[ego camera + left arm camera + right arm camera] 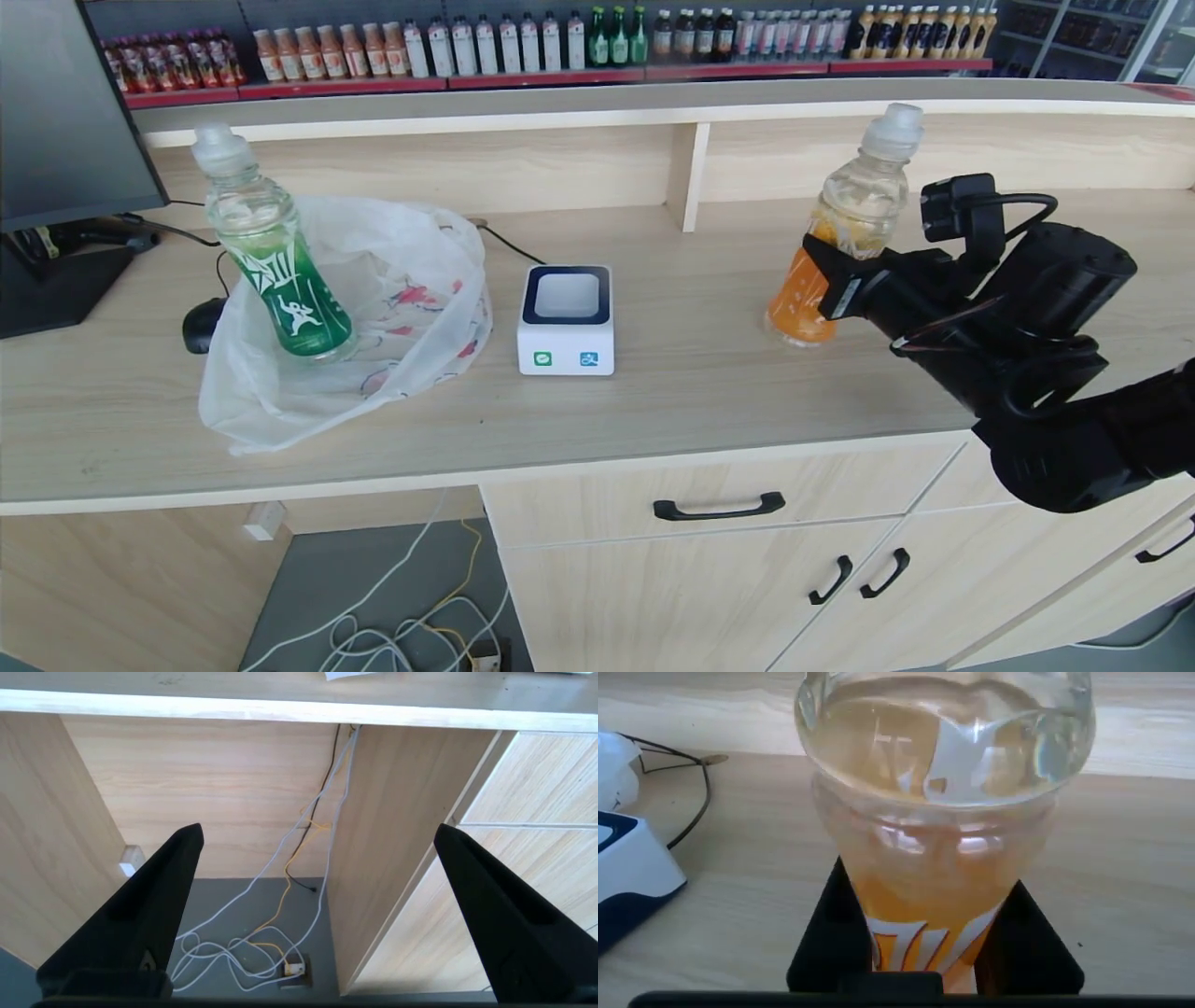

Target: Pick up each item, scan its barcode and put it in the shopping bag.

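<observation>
Holding the orange bottle (845, 233) in the right gripper (823, 269), fingers (829, 943) pinching its lower body from both sides; tilted slightly, at 3 o'clock from the scanner (566, 319) on the tabletop (700, 392). Its base touches the wood. With the left gripper (318, 835) below the tabletop edge, fingers spread wide, nothing between them. Already in the shopping bag (439, 280), at 9 o'clock from the scanner: a green bottle (280, 271), leaning.

Could slip or swing in the pinch: smooth round plastic, sloshing drink, grip low and weight high. Could miss the scan if the barcode faces away from the scanner window or hides under a finger. Could topple the green bottle or snag the limp bag rim on lowering in, with nothing holding the mouth open. Could also catch the cable (509, 245) at 12 o'clock from the scanner.

On labels: orange wrap with pale lettering, not legible; green wrap with a white figure and strokes; two small icons, green and blue, on the scanner's front.
</observation>
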Tool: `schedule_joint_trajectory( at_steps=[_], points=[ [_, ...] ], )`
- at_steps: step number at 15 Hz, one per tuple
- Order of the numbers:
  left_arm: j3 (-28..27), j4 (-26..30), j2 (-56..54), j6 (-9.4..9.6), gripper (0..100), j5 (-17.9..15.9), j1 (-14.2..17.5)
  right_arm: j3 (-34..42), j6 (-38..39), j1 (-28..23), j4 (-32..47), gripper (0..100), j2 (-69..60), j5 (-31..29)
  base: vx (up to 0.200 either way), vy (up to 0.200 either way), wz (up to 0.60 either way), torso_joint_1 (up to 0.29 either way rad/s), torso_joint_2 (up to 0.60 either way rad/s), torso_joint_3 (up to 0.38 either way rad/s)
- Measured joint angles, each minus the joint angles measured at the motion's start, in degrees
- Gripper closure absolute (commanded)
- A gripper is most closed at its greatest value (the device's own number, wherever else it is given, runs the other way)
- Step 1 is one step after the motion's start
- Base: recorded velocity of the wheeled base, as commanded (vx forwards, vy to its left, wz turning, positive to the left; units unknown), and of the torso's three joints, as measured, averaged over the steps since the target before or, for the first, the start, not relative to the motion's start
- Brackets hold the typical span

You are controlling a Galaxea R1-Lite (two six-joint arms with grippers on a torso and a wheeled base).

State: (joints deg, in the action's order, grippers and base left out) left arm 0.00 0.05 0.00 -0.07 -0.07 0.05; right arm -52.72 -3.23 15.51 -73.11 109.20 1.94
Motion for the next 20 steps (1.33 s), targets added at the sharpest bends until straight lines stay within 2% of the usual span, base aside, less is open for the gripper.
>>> schedule_joint_trajectory(
  at_steps=[16,20],
  points=[
    [0.0,0.0,0.0,0.00,0,0.0,0.0,-0.4,0.1,0.1,0.0,100,-5.6,0.1,0.000,0.000,0.00,0.000,0.00,0.000],
    [0.0,0.0,0.0,0.00,0,0.0,0.0,2.1,0.1,0.7,0.0,100,-10.1,-0.2,0.000,0.000,0.00,0.000,0.00,0.000]
  ],
)
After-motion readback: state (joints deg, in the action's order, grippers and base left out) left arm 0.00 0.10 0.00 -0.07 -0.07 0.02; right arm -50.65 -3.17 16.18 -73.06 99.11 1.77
